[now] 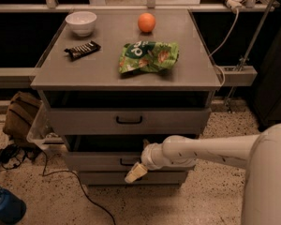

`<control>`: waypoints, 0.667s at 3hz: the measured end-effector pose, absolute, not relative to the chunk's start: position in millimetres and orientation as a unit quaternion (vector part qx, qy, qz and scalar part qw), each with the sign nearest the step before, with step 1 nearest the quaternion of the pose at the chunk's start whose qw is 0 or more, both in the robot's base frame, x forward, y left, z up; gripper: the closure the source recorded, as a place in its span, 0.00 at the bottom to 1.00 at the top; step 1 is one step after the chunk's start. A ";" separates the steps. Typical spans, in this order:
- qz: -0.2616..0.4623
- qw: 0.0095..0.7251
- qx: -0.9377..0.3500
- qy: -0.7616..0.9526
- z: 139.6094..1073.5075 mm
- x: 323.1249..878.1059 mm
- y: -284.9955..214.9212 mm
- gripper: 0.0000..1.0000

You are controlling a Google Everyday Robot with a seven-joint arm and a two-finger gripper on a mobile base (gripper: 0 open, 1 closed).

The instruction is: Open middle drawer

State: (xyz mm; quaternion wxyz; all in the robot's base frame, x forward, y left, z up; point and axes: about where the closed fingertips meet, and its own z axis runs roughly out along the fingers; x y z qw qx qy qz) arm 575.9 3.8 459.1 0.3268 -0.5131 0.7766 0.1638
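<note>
- Middle drawer (93, 161): grey front at lower centre of the frame, between the top drawer (84, 121) and the bottom drawer (107, 177), with a dark gap above it.
- Bowl (81, 21): white, upper left on the worktop (98, 71), with a dark snack bar (82, 49) below it.
- Hand (136, 172): just beside the middle drawer's black handle (126, 162). It is released.
- Orange (147, 22) and green crisp packet (149, 56): upper centre.
- Arm (206, 150): reaches in from the lower right.
</note>
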 end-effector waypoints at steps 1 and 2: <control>0.181 0.296 -0.517 0.783 438.1 585.1 7.9 0.00; 0.199 0.261 -0.528 0.783 423.0 580.9 15.5 0.00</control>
